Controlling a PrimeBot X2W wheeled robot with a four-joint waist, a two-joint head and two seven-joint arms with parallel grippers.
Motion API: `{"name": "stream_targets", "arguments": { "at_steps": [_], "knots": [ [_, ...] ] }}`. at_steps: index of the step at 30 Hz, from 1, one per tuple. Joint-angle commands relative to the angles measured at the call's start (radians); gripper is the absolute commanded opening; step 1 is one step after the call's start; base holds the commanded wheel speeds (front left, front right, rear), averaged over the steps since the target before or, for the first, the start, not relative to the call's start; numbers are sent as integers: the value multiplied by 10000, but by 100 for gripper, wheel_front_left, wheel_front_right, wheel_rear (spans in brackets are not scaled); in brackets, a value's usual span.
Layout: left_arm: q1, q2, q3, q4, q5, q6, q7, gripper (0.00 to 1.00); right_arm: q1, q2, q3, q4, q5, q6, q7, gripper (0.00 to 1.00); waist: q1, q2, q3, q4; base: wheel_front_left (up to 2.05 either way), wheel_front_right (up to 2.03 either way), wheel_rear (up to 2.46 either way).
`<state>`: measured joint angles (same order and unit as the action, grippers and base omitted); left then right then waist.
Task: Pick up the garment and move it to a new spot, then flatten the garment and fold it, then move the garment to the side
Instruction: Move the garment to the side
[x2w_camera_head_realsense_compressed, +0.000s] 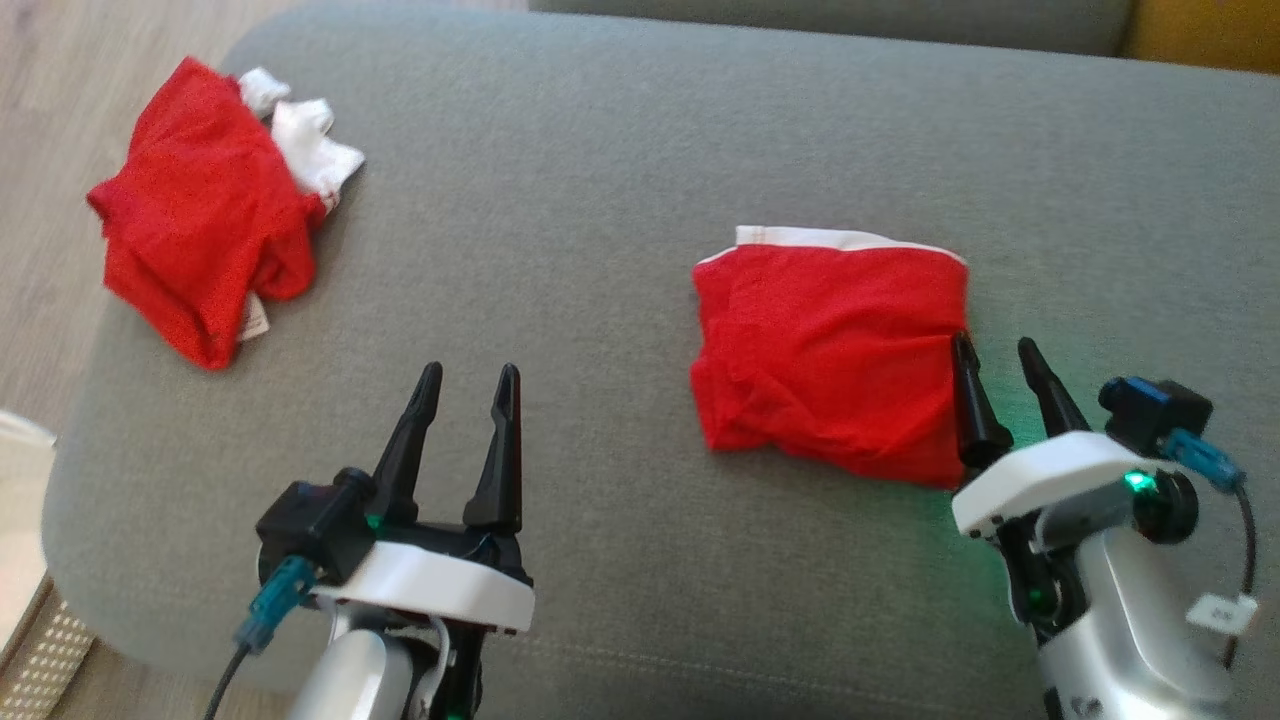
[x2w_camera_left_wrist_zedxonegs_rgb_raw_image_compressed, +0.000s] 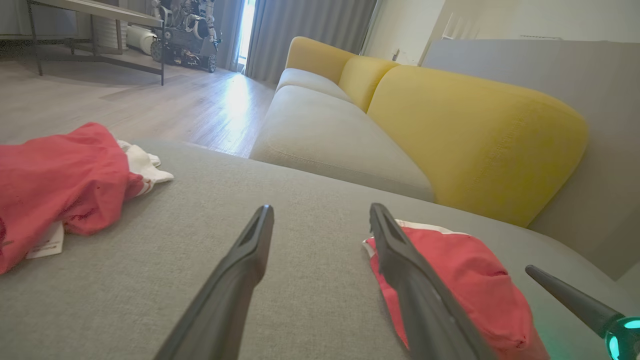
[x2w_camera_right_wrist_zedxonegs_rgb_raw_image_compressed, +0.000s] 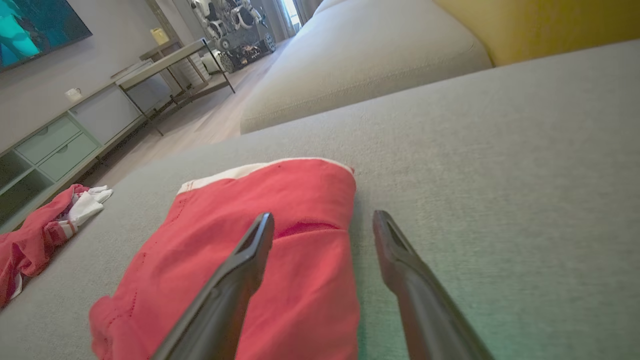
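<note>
While both sets of fingers stand spread wide and clasp nothing, the grey cushion (x2w_camera_head_realsense_compressed: 600, 170) bears two garments, well apart from each other. The folded garment (x2w_camera_head_realsense_compressed: 830, 350) lies on the cushion's right half, just ahead of the right gripper (x2w_camera_head_realsense_compressed: 995, 343). It is a red, roughly rectangular packet with a narrow white band along its far edge and some rumpling at its near left corner. The right gripper straddles the packet's right edge, with one finger over the red cloth and the other over bare grey fabric (whether the first finger touches the cloth cannot be told).

The crumpled garment (x2w_camera_head_realsense_compressed: 200, 250), red with white parts at its far side and a small white label at its near edge, sits in a heap at the cushion's far left corner. The left gripper (x2w_camera_head_realsense_compressed: 471, 370) hangs over bare cushion between the two garments, nearer the front edge.

Seen from the right wrist, a sideboard (x2w_camera_right_wrist_zedxonegs_rgb_raw_image_compressed: 65, 145) stands against the wall with two pale drawers, both pushed in. Beside them are open compartments too dark to show any contents, and one small cup (x2w_camera_right_wrist_zedxonegs_rgb_raw_image_compressed: 73, 94) sits on top. Behind the cushion the left wrist view shows a sofa (x2w_camera_left_wrist_zedxonegs_rgb_raw_image_compressed: 475, 135) with yellow backrests.
</note>
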<state>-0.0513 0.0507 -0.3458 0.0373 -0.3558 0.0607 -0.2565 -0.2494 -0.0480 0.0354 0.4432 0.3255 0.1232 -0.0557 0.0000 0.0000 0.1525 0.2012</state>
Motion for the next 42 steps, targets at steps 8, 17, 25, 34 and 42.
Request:
{"name": "stream_targets", "arguments": {
  "at_steps": [8,17,25,34,42],
  "knots": [
    [-592,-5,276,-298,-175,-31,-53,100,-1525,-22,110,1502,-5,75,326,100,0,0,612,648,0,0,0],
    [-868,-5,366,-539,-569,24,-53,100,-2183,-22,479,2348,-509,75,365,0,0,0,922,703,0,0,0],
    [-1137,-5,543,-835,-449,43,-53,100,-2679,-502,1383,2074,-1769,75,192,0,0,0,937,176,0,0,0],
    [-1830,-5,760,-1223,-127,-300,-53,100,-3759,-2462,2537,1212,-1620,75,799,0,0,0,1563,-771,0,0,0],
    [-2817,-5,846,-1629,209,-672,-53,100,-4976,-4439,2756,796,-1188,75,1679,0,0,0,2535,-1752,0,0,0]
  ]
}}
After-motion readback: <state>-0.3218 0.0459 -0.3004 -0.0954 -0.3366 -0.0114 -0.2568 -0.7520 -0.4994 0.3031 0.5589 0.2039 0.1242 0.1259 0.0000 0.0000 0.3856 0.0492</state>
